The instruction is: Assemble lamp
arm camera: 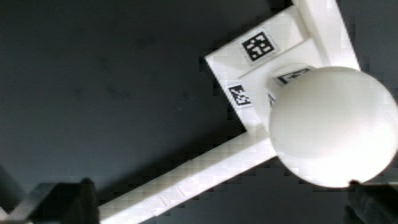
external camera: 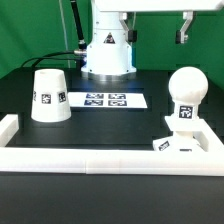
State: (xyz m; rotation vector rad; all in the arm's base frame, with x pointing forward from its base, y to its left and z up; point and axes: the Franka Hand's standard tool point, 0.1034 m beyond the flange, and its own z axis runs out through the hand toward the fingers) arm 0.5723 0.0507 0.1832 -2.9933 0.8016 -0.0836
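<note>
Up high near the exterior view's right top corner, the hand [external camera: 185, 32] hangs well above the counter [external camera: 110, 135], with its two fingers parted and nothing between them. It touches no part. In the wrist view the two dark fingertips [arm camera: 63, 197] show at the picture's edge, spread wide with open air between, and the bulb [arm camera: 329, 125] sits far below them.

The bulb stands upright on the flat square base [external camera: 186, 141], at the exterior view's right, close against the long white rail [external camera: 100, 157] that runs along the near edge. The shade [external camera: 49, 97] stands on the counter at the exterior view's left, narrow end up, well apart from the base and bulb. Between them, further back, lies the marker board [external camera: 108, 99], flat in front of the arm's white pedestal [external camera: 107, 52].

Each lamp part carries black-and-white square tags: two on the shade's side, one on the bulb's neck, one on the base's near edge. The marker board shows four such tags in two rows of two. No letters or brand names can be read; the tag patterns are clearest in the wrist view.

The rail bends up at the exterior view's left end into a short corner piece [external camera: 8, 127]. The wrist view shows the base tucked into what seems to be the rail's other corner, though the angle is awkward. The dark counter is open between shade and base.
</note>
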